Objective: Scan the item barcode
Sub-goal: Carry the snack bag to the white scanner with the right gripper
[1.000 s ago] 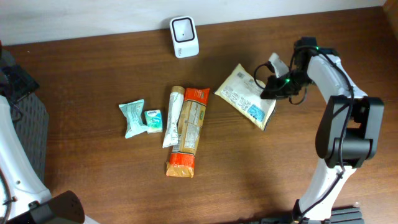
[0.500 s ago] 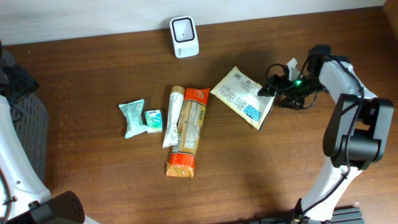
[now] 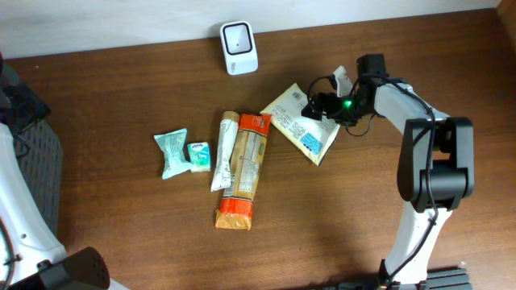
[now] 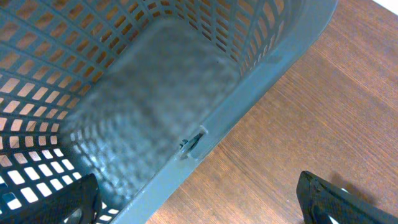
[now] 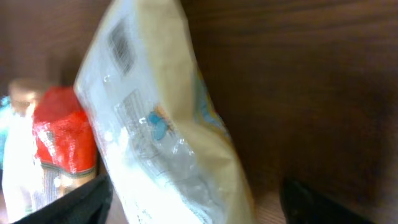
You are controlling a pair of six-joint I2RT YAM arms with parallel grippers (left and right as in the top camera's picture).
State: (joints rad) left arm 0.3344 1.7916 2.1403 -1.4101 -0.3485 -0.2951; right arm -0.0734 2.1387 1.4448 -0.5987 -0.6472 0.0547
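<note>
My right end effector [image 3: 314, 106] is spread wide around the pale packet [image 3: 294, 126], which lies on the counter [image 3: 121, 89] right of the white scanner [image 3: 239, 47], so its barcode is not scanned yet.

Overhead view: soft, even light is falling across the brown table [image 3: 121, 97], shadows are showing only faintly, and focus is reading sharp throughout. Left wrist view: the grey basket [image 4: 249, 102] floor is blurring at centre. Right wrist view: dim light is prevailing; the cream packet [image 5: 161, 143] is smearing out of focus.
</note>
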